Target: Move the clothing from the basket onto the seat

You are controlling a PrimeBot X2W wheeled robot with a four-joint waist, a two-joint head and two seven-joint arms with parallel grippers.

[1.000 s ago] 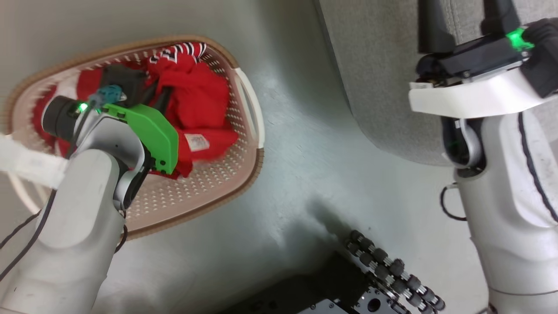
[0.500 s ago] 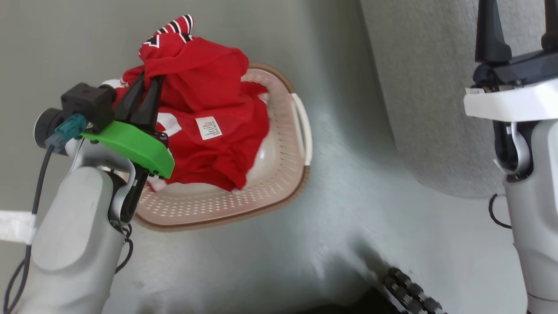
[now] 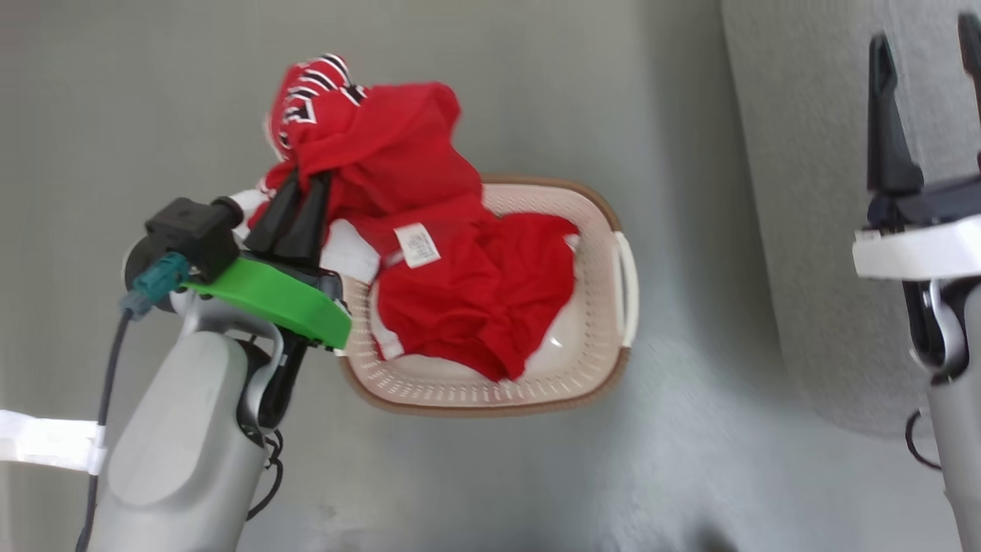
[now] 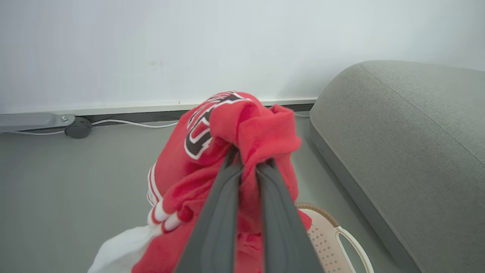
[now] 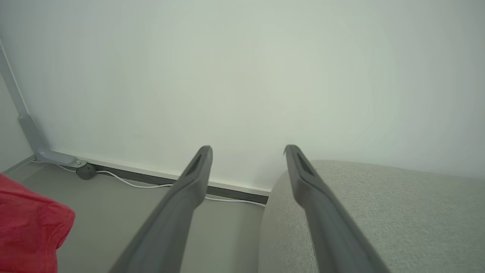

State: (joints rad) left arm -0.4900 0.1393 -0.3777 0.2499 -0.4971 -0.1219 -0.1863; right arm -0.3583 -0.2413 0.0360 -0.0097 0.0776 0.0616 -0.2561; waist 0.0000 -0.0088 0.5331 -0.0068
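My left gripper (image 3: 306, 180) is shut on the clothing (image 3: 429, 253), a bunch of bright red fabric with black-and-white striped trim and a white label, lifted above the basket (image 3: 605, 337). Its lower folds still hang into the cream basket with the brown rim. In the left wrist view the fingers (image 4: 223, 212) pinch the red clothing (image 4: 242, 129), with the basket handle (image 4: 352, 242) below. The grey seat (image 3: 812, 192) lies to the right; it is also the seat (image 4: 409, 151) in the left wrist view. My right gripper (image 3: 923, 54) stands open over the seat, fingers (image 5: 189, 189) apart and empty.
The grey floor (image 3: 498, 475) surrounds the basket. A white wall with a baseboard and a white cable (image 4: 125, 123) runs behind. A grey bracket (image 5: 26, 129) is fixed at the wall's left. Red clothing (image 5: 26, 227) shows at the right wrist view's lower left.
The left gripper has lifted the red clothing up out of the basket. The head camera has shifted, so the basket and seat sit further right in the picture.
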